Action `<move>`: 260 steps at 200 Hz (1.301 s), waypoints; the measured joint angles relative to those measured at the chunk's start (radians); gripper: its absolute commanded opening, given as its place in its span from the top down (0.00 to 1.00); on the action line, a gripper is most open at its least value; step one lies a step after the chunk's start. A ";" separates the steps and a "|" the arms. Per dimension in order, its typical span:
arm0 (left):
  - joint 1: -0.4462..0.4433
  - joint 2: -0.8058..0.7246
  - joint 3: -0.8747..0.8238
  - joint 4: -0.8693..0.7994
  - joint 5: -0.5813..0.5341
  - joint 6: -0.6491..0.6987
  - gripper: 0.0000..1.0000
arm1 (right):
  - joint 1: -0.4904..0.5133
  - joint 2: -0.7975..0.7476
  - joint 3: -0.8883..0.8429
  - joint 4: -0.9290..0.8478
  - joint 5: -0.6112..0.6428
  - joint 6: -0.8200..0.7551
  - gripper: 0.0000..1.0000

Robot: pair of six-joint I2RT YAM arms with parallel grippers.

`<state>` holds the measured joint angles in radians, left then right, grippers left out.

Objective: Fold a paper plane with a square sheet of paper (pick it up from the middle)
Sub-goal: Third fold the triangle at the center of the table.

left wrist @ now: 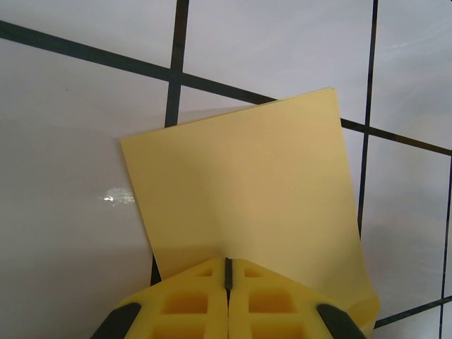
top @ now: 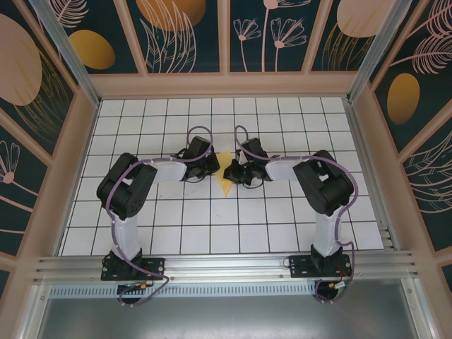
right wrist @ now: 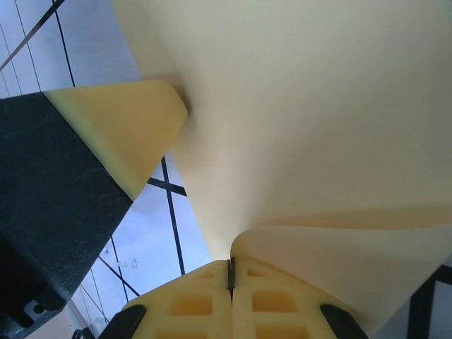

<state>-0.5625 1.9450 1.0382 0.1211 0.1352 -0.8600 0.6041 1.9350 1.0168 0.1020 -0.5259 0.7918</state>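
The square sheet of paper (top: 224, 175) was at the middle of the tiled worktop (top: 176, 226), caught between my two arms. From above it showed as a small yellow wedge, so I judged it was bent or part-folded, not lying flat.

My left fingers (left wrist: 234, 277) were closed tight on its near edge, with nothing between them but the paper. Beyond the pinch the sheet ran out low over the tiles, its far corners free, and a faint crease led away from my grip. I took this hand to be the anchor, holding one side low and steady so that thin paper could not slide or flop. Whether the far edge touched the worktop I could not tell.

My right fingers (right wrist: 236, 277) were clamped shut on the other side. There the paper rose above them and curled into a soft loop right at the pinch. That curl made me think this hand was carrying its side up and over to meet the other, ready for a fold.

From above, the two grips faced each other closely across the sheet. That made sense to me, since a short span of paper sags less and lines up more easily.
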 measured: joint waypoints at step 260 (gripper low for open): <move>0.001 0.003 0.000 0.008 0.014 0.000 0.90 | 0.000 0.043 0.026 -0.001 -0.025 -0.030 0.93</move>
<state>-0.5617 1.9484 1.0382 0.1287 0.1490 -0.8600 0.6041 1.9778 1.0431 0.1009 -0.5507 0.7620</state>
